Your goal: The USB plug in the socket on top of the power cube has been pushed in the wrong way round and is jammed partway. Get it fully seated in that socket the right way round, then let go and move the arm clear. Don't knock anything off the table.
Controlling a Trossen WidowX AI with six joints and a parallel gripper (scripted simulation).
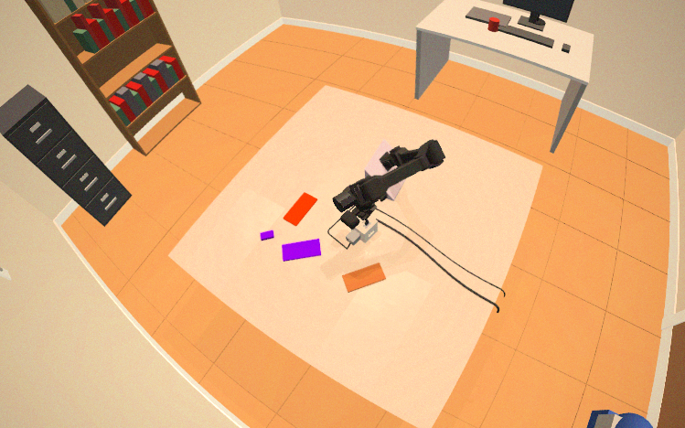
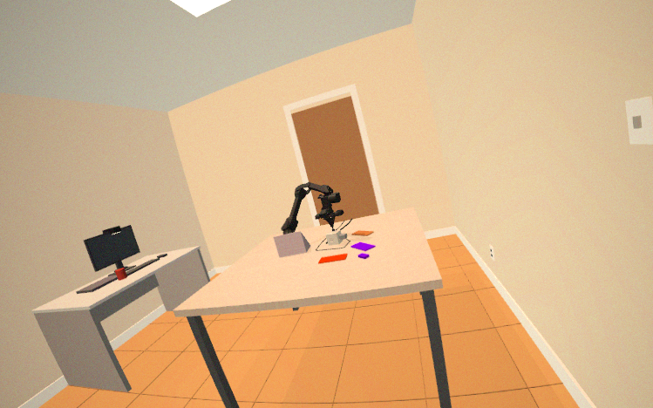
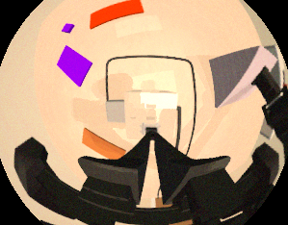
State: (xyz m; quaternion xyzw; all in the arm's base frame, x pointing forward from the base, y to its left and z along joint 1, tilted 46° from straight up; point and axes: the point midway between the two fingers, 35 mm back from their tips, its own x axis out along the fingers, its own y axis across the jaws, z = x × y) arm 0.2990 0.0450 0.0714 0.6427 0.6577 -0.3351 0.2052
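Observation:
The white power cube (image 1: 370,230) (image 2: 334,238) (image 3: 159,100) stands on the table, with a grey block-shaped plug (image 1: 353,237) (image 3: 116,112) on one side. My gripper (image 1: 367,221) (image 2: 333,228) (image 3: 152,136) points down over the cube's top, its fingertips nearly together. It is shut on the small dark USB plug (image 3: 150,129), which stands at the socket on the cube's top. The fingertips hide most of the plug and the socket, so how deep the plug sits and which way round it is cannot be told.
Black cables (image 1: 440,258) (image 3: 193,91) loop around the cube and run off across the table. An orange slab (image 1: 364,277) (image 2: 362,233) (image 3: 101,143), a purple slab (image 1: 301,250) (image 3: 74,65), a small purple block (image 1: 266,235), a red slab (image 1: 300,208) and a mauve wedge (image 2: 290,244) (image 3: 234,77) lie around it.

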